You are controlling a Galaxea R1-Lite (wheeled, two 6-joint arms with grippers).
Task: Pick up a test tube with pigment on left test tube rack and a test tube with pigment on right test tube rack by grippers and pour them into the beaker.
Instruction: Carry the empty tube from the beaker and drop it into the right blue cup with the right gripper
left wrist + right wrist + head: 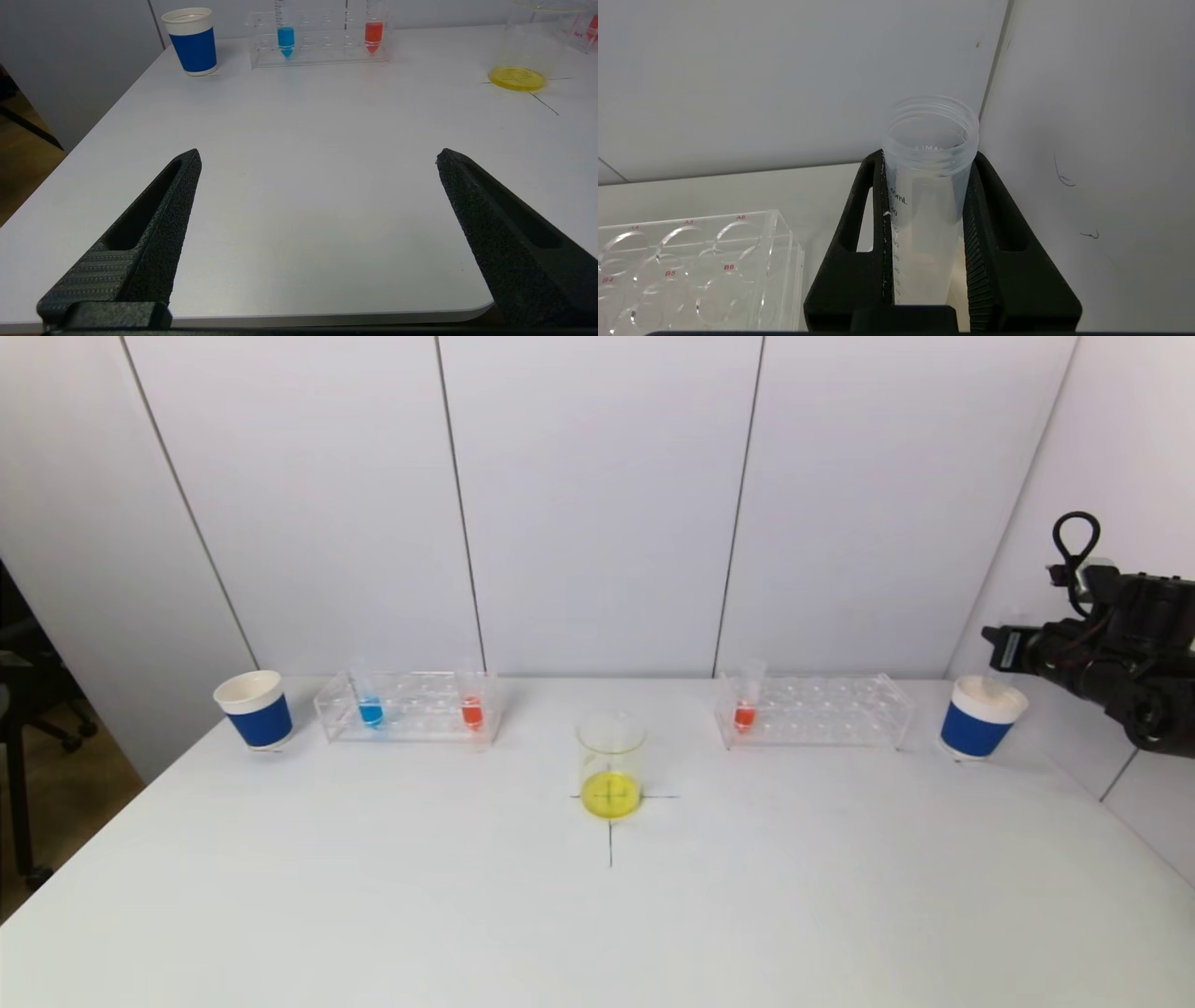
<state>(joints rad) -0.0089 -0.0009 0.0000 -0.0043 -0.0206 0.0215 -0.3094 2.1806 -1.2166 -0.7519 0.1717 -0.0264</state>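
Left cup: blue paper cup with white rim [254,710], standing at the far left of the white table [373,896], just beside the left rack.
Left rack: clear acrylic test tube rack [408,707] holding a tube of blue pigment [370,707] and a tube of orange-red pigment [471,707], both upright and untouched.
Left gripper: black left gripper [317,158], out of the head view, well up over the near table edge, fingers spread wide and holding nothing; well apart from the rack.
Beaker: clear glass beaker [611,765] on the cross mark at table centre, with a shallow yellow layer at its bottom (so at least one pour looks done).
Right rack: clear acrylic rack [812,709] with one orange-red tube [745,707] at its left end.
Right cup: second blue paper cup [980,719], just beside the right rack.
Right gripper: black right gripper [927,161], above the right cup, fingers closed on a clear empty graduated tube [927,186], mouth up.
Risk 1: if the empty tube is released off-centre, it may strike the rim and tip the light cup, or fall to the table.
Risk 2: the grip sits near the tube's mouth; smooth plastic may slip or swing.
Risk 3: the left gripper's approach passes close to two neighbouring tubes; a wide spread could knock the wrong one or shift the rack.
Risk 4: a hasty pour may miss the beaker or push it off its mark.
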